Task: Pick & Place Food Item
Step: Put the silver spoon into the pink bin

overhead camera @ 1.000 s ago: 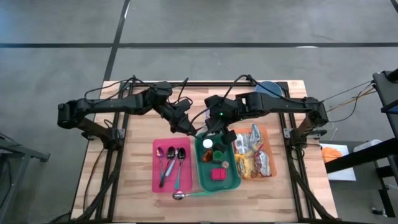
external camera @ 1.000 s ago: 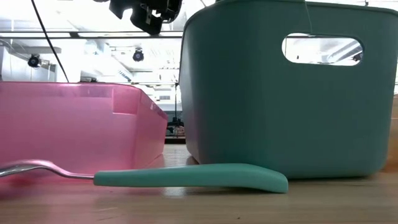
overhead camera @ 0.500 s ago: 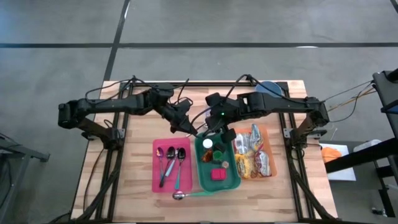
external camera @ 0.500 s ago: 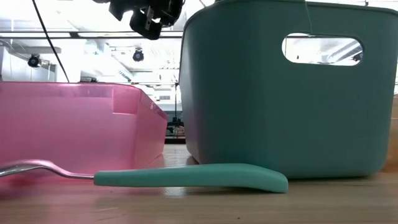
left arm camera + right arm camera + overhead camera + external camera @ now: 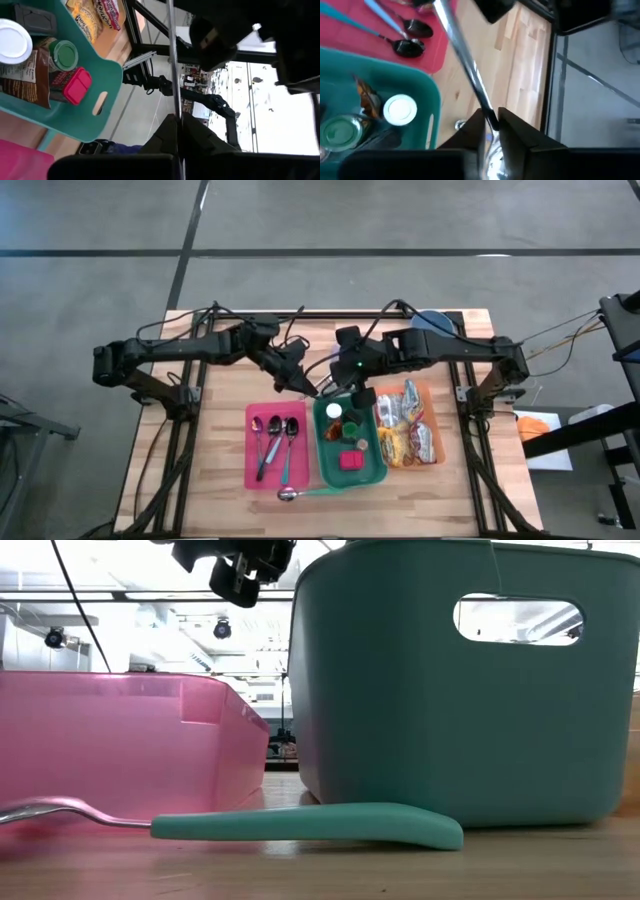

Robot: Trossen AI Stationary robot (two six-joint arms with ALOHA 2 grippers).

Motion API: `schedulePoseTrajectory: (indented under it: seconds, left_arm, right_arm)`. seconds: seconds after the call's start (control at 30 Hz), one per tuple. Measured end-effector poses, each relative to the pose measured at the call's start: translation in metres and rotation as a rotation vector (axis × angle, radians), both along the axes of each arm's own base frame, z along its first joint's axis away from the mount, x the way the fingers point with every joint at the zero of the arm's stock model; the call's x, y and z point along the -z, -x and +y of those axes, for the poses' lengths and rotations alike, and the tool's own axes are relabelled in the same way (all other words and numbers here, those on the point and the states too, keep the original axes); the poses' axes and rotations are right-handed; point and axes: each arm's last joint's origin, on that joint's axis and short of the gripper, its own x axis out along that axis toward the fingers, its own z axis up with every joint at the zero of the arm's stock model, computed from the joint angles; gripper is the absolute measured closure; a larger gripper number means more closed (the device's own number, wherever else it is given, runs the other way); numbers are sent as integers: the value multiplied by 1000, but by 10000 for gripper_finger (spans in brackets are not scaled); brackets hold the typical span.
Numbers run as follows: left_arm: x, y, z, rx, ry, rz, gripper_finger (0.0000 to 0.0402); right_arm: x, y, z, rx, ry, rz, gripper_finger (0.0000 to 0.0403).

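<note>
Left hand (image 5: 305,387) is held just above the far-left corner of the teal bin (image 5: 322,450), closed on a thin metal utensil (image 5: 470,70). The right hand (image 5: 347,387) is poised over that same corner, facing the left one, and its fingers are also clamped on the utensil – the shaft is thus gripped at both ends, clear of the tabletop (image 5: 220,360).

No food is held by either hand. The likeliest food items, the snack packets (image 5: 400,425), are stacked in the orange tray (image 5: 436,442) on the right of the teal bin, near the right hand and below it. More goods are kept inside the bin itself: a white-lidded jar (image 5: 334,411) almost under the hands, and a small pink box (image 5: 349,462) toward the near end.

The packets are judged to be light, crinkly and soft – easily crushed and slippery on their glossy film – so a pinch across a sealed edge or a flat middle is suggested, with modest force. The jar is expected to be stiff and heavier; it would be best taken across its lid or sides.

The utensil is judged rigid, light and smooth, so it could twist if only one hand's grip is kept.
</note>
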Motion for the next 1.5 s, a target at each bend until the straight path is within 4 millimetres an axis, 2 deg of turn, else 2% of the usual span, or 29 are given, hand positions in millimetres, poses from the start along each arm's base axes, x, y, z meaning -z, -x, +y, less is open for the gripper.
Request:
schedulePoseTrajectory:
  seconds: [0.07, 0.37, 0.57, 0.73, 0.93, 1.07, 1.27, 1.5]
  left_arm:
    - [0, 0, 0, -8, -13, -7, 401]
    - [1, 0, 3, -59, -27, 2, 401]
    - [2, -1, 4, -83, -75, -11, 401]
    - [-3, 10, 4, -176, -134, 23, 401]
    - [-9, 50, -1, -325, -293, 208, 401]
    - [-10, 77, -13, -411, -399, 355, 401]
    - [-4, 96, -42, -469, -489, 530, 401]
    - [8, 102, -86, -437, -493, 661, 401]
  right_arm:
    - [-5, 1, 0, 16, -11, -18, 343]
    - [-19, 2, 0, 52, -48, -80, 161]
    - [-38, 6, 0, 147, -141, -167, 97]
    - [-58, 12, -1, 239, -236, -259, 85]
    - [-83, 20, -9, 368, -366, -381, 84]
    - [-88, 22, -22, 521, -436, -451, 83]
    - [-70, 16, -47, 773, -575, -471, 83]
    - [-29, -3, -54, 922, -639, -417, 83]
